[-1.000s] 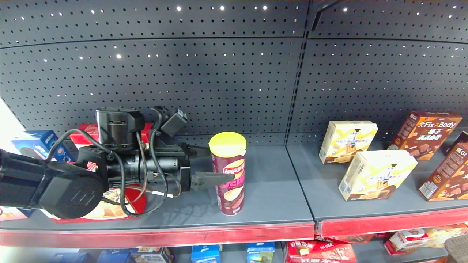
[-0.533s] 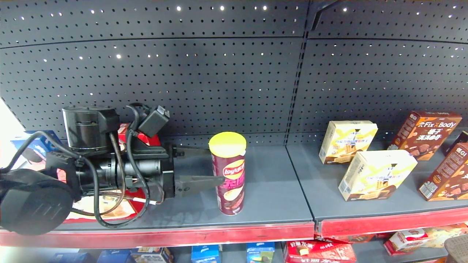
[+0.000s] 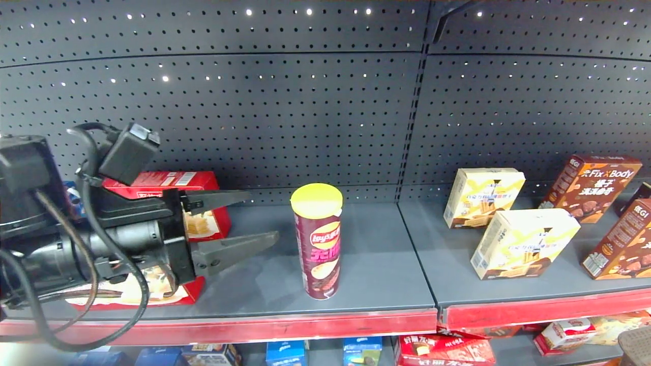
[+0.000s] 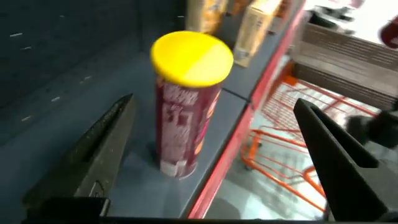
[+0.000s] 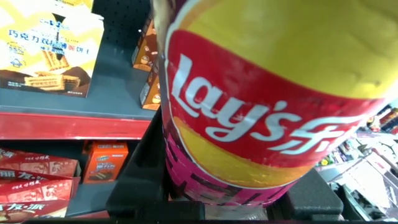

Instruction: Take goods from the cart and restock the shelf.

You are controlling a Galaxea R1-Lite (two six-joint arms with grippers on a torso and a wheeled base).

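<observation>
The long grey shelf (image 3: 376,274) runs from left to right. The left claw (image 3: 263,214) hangs over its left part. It is wide open with nothing in it. The right claw (image 5: 227,196) grips a second chip can (image 5: 261,106) between its fingers. A red box (image 3: 173,179) sits on the shelf, just behind the left claw. The chip can (image 3: 319,239) stands straight up in the middle of the shelf, just right of the left claw, not touching it.
</observation>
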